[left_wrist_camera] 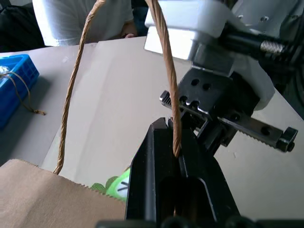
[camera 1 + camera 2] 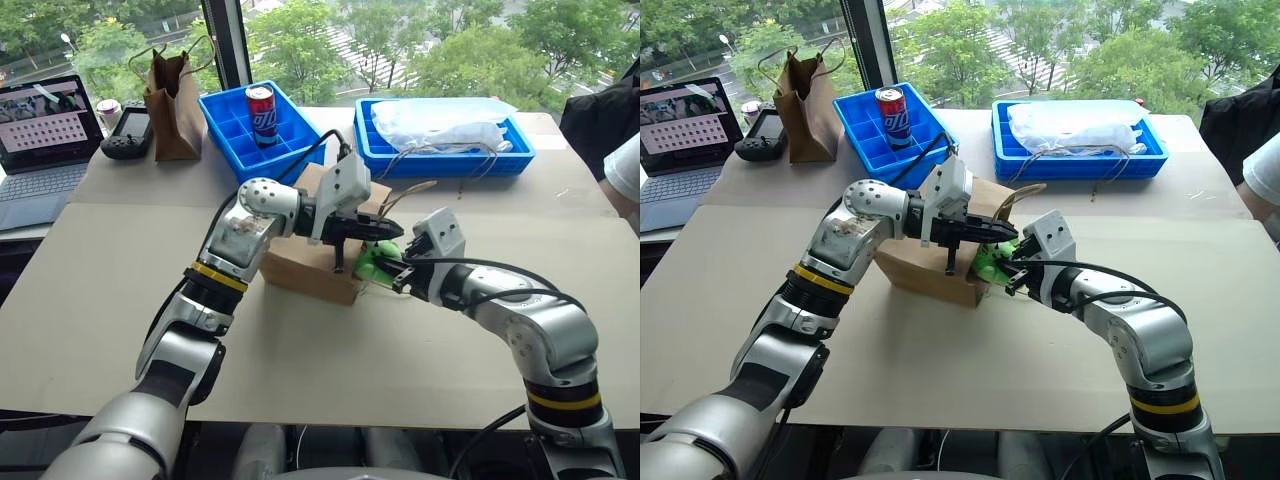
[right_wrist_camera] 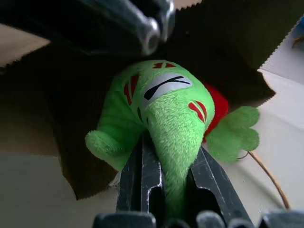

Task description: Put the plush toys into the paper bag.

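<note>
Fingers of my right gripper (image 3: 164,156) squeeze the green plush toy (image 3: 164,107) at the open mouth of the paper bag (image 2: 305,262), with the red toy (image 3: 216,105) behind it inside. My left gripper (image 1: 176,142) pinches the bag's cord handle (image 1: 167,66).

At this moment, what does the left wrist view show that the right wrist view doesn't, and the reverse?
Left wrist view: the left gripper shut on the paper bag's cord handle, and a person's white shirt behind.
Right wrist view: the right gripper clamped on the green plush toy at the bag's mouth, with the red toy behind it.
Both: the paper bag and some green plush.
</note>
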